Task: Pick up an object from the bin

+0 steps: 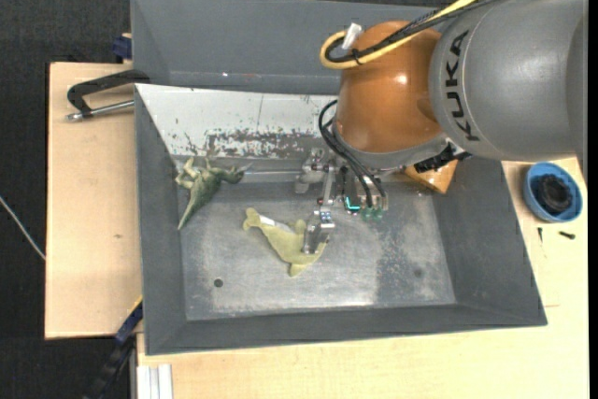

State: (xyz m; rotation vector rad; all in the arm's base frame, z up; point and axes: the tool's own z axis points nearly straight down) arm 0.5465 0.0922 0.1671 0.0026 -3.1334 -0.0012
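Looming closest, the grey KUKA arm (523, 61) and its orange cover (388, 89) hang over the bin (411, 271). The gripper (318, 240) sits at mid-floor, right at the pale yellow-green toy dinosaur (278, 245); spread or closed, I cannot tell. That toy looks light, rubbery, maybe slick, so take the thick body, not the thin neck. A green dinosaur (200, 185) lies near the back left corner.
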